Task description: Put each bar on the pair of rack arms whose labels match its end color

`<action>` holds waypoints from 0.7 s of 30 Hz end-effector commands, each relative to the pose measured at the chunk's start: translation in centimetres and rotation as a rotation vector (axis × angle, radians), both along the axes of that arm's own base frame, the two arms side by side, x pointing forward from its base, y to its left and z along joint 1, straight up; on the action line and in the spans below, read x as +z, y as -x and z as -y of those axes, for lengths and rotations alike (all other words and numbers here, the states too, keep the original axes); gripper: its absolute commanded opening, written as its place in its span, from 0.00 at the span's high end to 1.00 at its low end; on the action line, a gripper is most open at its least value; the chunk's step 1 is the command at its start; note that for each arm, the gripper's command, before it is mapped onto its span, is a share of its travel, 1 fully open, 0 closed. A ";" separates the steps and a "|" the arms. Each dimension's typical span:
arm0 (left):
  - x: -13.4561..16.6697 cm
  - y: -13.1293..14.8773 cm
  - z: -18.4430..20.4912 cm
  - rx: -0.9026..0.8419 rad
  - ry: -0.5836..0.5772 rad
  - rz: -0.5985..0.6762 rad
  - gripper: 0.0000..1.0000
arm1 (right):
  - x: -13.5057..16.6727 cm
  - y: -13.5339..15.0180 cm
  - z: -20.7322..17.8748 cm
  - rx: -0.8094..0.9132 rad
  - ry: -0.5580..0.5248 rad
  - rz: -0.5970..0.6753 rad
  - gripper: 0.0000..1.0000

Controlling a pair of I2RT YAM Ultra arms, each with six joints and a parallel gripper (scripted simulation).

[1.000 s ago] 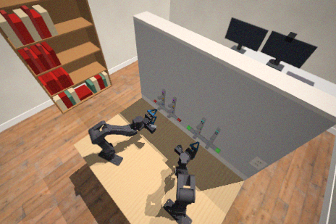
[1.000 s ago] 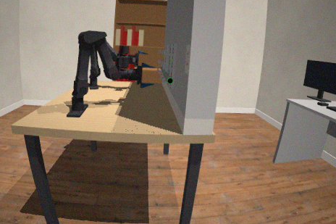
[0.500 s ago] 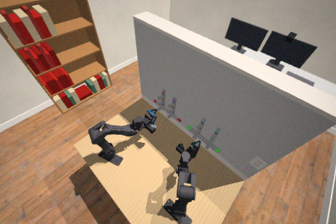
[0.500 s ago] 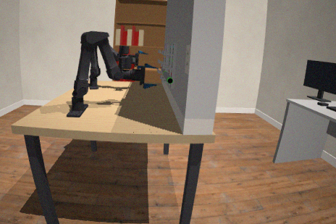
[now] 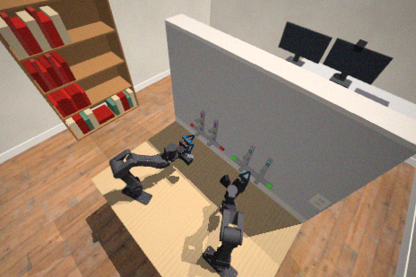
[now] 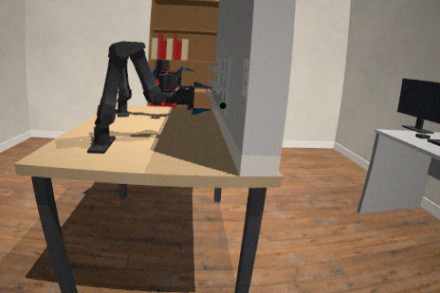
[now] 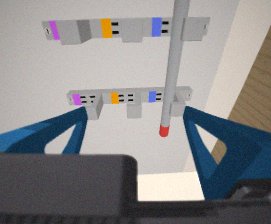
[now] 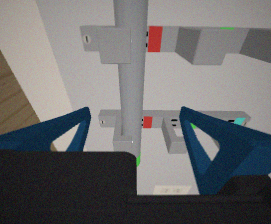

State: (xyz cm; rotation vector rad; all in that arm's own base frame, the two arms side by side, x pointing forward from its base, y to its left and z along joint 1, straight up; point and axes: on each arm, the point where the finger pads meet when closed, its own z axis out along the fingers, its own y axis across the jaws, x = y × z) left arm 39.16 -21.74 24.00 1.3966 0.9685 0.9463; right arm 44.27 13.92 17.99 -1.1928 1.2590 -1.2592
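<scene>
Step in hand: approach to the green-ended bar [image 5: 252,172] [image 6: 223,105] [image 8: 132,90], on the lowest, red-labelled pair of the right rack [image 5: 250,151] [image 6: 226,75] [image 8: 158,115]. Right gripper [image 5: 245,173] [image 6: 209,98] [image 8: 135,109] and left gripper [image 5: 193,141] [image 6: 192,77] [image 7: 135,111]: released. Next, presumably: grasp, then lift to green. Red-ended bar [image 5: 207,136] [image 7: 172,75]: low, at blue, left.

Both arms reach forward, elbows bent. The left pincer [image 5: 191,143] [image 7: 135,111] gapes wide, its two blue fingers well apart. The right pincer [image 5: 245,177] [image 6: 201,98] [image 8: 135,111] is spread wide too, fingers level with each other, nothing between their tips.
</scene>
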 end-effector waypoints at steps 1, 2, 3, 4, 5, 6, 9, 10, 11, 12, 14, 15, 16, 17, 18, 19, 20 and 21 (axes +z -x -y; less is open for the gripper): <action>1.5 -0.1 0.2 0.002 0.027 0.035 0.00 | 0.6 -0.8 -0.1 0.003 -0.010 0.010 0.00; 1.5 -0.1 0.2 0.002 0.027 0.035 0.00 | 0.6 -1.0 -0.1 0.003 -0.010 0.010 0.00; 1.5 -0.1 0.2 0.002 0.027 0.035 0.00 | 0.6 -1.1 -0.1 0.003 -0.010 0.010 0.00; 1.5 -0.1 0.2 0.002 0.027 0.035 0.00 | 0.6 -1.2 -0.1 0.003 -0.010 0.010 0.00; 1.5 -0.1 0.2 0.002 0.027 0.035 0.00 | 0.5 -1.4 -0.1 0.003 -0.010 0.010 0.00; 1.5 -0.1 0.2 0.002 0.027 0.035 0.00 | 0.5 -1.5 -0.1 0.003 -0.010 0.010 0.00; 1.5 -0.1 0.2 0.002 0.027 0.035 0.00 | 0.4 -1.9 0.0 0.003 -0.010 0.010 0.00; 1.5 -0.1 0.2 0.002 0.027 0.035 0.00 | 0.4 -2.1 0.0 0.003 -0.010 0.010 0.00; 1.5 -0.1 0.2 0.002 0.027 0.035 0.00 | 0.3 -2.2 0.0 0.003 -0.010 0.010 0.00; 1.5 -0.1 0.2 0.002 0.027 0.035 0.00 | 0.3 -2.3 0.0 0.003 -0.010 0.010 0.00; 1.5 -0.1 0.2 0.002 0.027 0.035 0.00 | 0.2 -2.6 0.0 0.003 -0.010 0.010 0.00; 1.5 -0.1 0.2 0.002 0.027 0.035 0.00 | 0.2 -2.8 0.0 0.003 -0.010 0.010 0.00; 1.5 -0.1 0.2 0.002 0.027 0.035 0.00 | 0.2 -2.8 0.0 0.003 -0.010 0.010 0.00; 1.5 -0.1 0.2 0.002 0.027 0.035 0.00 | 0.2 -2.8 0.0 0.003 -0.010 0.010 0.00; 1.5 -0.1 0.2 0.002 0.027 0.035 0.00 | 0.2 -2.9 0.0 0.003 -0.010 0.010 0.00; 1.5 -0.1 0.2 0.002 0.027 0.035 0.00 | 0.2 -3.0 0.0 0.003 -0.010 0.010 0.00; 1.5 -0.1 0.2 0.002 0.027 0.035 0.00 | 0.3 -3.2 0.0 0.003 -0.010 0.010 0.00; 1.5 -0.1 0.2 0.002 0.027 0.035 0.00 | 0.3 -3.3 0.1 0.003 -0.010 0.010 0.00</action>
